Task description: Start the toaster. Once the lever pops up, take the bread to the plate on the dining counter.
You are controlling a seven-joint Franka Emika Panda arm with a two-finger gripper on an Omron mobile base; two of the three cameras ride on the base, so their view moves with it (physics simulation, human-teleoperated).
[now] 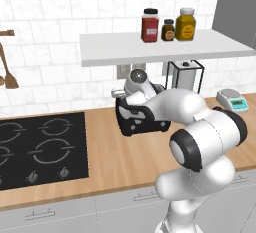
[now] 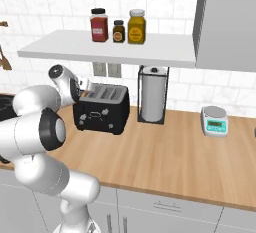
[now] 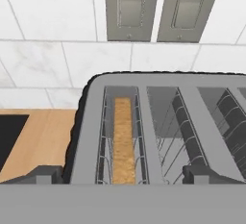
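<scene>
Nearest the hand camera, the two dark fingertips are seen at the lower edge, set wide apart on either side of the toaster's left slot, with nothing between them, so the hand is released; the fingertips are cut off by the bottom of the view; directly beyond them the bread is seen edge-on, sunk inside the left slot, only its tan top edge showing; the slots to the right are crossed by wire guides, and the toaster's right end is cut off by the frame; its lever cannot be made out

In the left base view the toaster is largely hidden behind the white arm, and the hand itself cannot be picked out there; in the right base view the arm's wrist is seen at the toaster's left end, the fingers being hidden

The toaster stands on a light wood bench against a white tiled wall; a black hob is set into the bench to the left, cut off by the frame; a wire-framed white cylinder stands just beside the toaster on its right, and a small scale lies further right; three jars are ranged on a white shelf above; two wall sockets are seen behind the toaster
</scene>
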